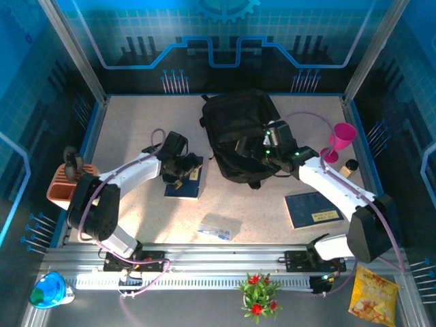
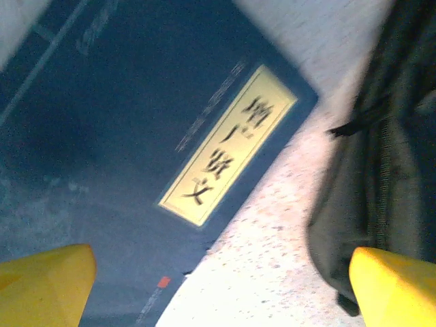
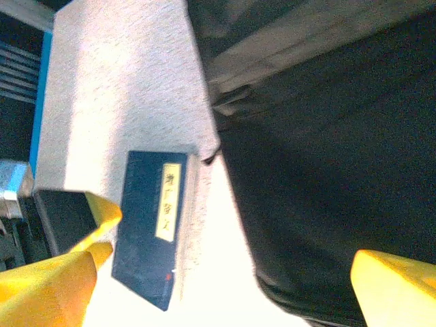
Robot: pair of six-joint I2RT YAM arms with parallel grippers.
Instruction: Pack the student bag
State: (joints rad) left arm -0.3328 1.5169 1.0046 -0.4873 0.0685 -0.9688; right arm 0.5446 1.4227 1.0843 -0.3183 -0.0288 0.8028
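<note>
Sitting in the upper middle of the overhead view, the black backpack (image 1: pixel 235 129) lies slumped on the speckled table (image 1: pixel 136 122). The left gripper (image 2: pixel 221 289) hangs over a dark blue book (image 2: pixel 102 136) just left of the backpack, jaws spread wide, nothing between them. The right gripper (image 3: pixel 225 289) is above the backpack's lower part, jaws spread wide too, empty. A second book (image 1: pixel 310 208) lies lower right.

the student bag (image 1: pixel 240 136) is soft black cloth, matt. the book (image 2: pixel 82 136) by it has a matt dark-blue cover and a pale yellow paper label (image 2: pixel 228 146). the worktop (image 1: pixel 129 129) is pale, speckled and grainy. along its near edge runs a ribbed bare-metal rail (image 1: pixel 225 262). the pink cup (image 1: pixel 340 139) near the right edge is perhaps glossy plastic.
</note>
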